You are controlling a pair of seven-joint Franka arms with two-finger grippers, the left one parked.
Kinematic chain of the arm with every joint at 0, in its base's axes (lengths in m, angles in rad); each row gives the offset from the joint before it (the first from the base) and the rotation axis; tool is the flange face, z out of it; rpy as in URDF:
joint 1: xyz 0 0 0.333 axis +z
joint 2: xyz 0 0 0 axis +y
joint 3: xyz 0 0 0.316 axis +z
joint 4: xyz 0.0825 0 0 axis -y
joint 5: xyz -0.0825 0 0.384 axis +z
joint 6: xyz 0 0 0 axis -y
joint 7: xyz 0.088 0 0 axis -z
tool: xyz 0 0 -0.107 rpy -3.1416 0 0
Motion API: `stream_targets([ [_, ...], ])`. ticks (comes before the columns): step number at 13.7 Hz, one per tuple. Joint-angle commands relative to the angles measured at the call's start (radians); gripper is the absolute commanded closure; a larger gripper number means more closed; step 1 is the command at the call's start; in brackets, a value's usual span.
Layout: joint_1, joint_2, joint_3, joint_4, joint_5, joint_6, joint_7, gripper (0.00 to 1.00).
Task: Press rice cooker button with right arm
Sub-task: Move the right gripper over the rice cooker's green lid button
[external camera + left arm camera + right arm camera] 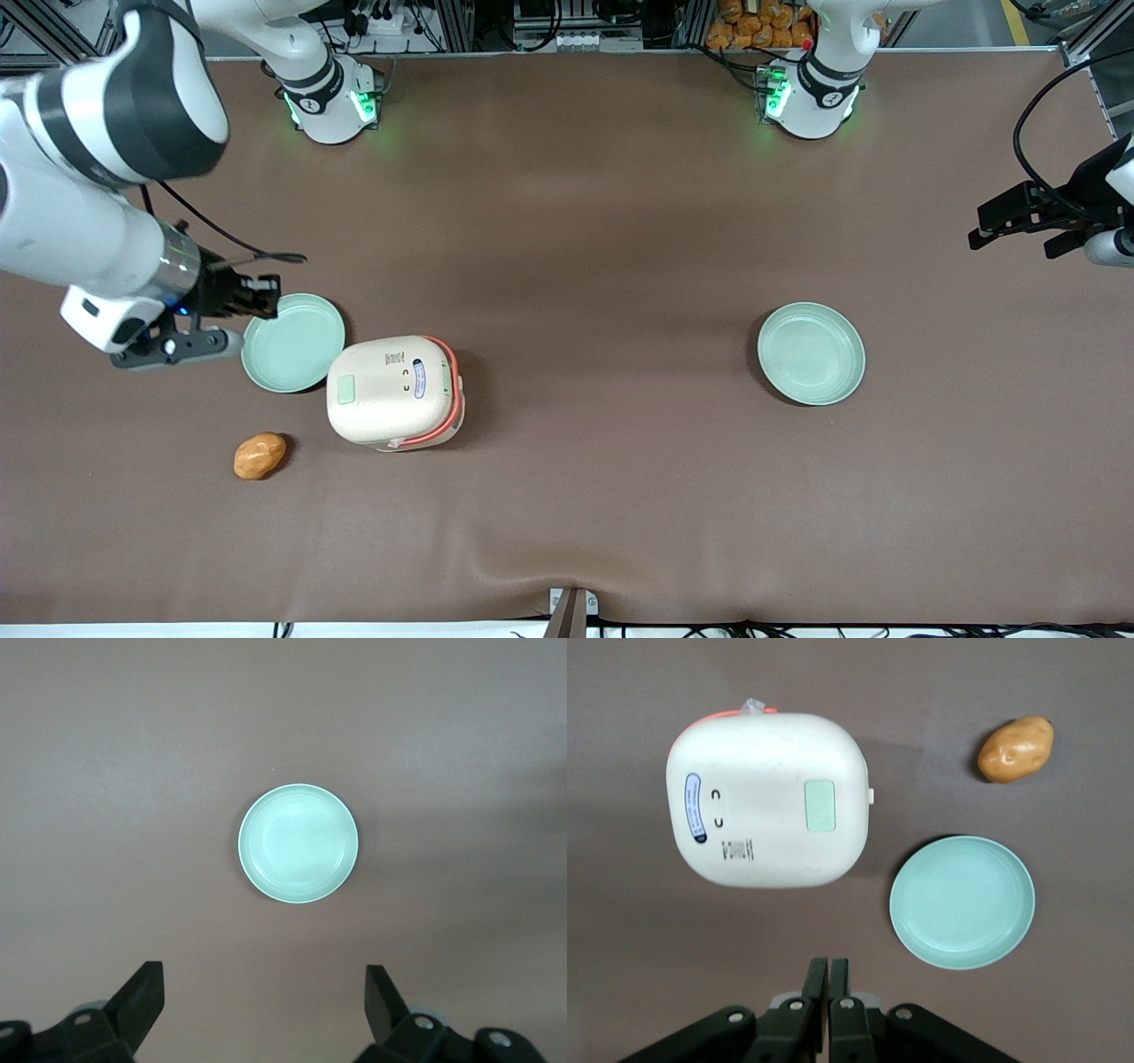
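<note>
The rice cooker (394, 392) stands on the brown table, with a cream lid and coral-orange handle band. Its button (345, 389), a small mint-green rounded square, sits on the lid at the end toward the working arm. Cooker (769, 799) and button (820, 805) also show in the right wrist view. The right arm (80, 168) reaches in from the working arm's end. My gripper (266, 297) hangs above the table over the rim of a mint-green plate, beside the cooker and apart from it. Its fingers (828, 970) are shut on nothing.
A mint-green plate (293, 342) lies beside the cooker, toward the working arm's end; it also shows in the right wrist view (962, 901). A potato (260, 455) lies nearer the front camera. A second mint-green plate (811, 353) lies toward the parked arm's end.
</note>
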Motion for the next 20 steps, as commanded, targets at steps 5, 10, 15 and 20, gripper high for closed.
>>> stream_targets([
  [5, 0.024, 0.131, -0.007, 0.017, 0.02, 0.162, 0.022, 1.0],
  [10, 0.036, 0.201, -0.006, 0.018, 0.02, 0.251, 0.022, 1.0],
  [15, 0.044, 0.238, -0.006, 0.021, 0.02, 0.26, 0.022, 1.0],
  [20, 0.047, 0.25, -0.004, 0.018, 0.049, 0.262, 0.02, 1.0],
])
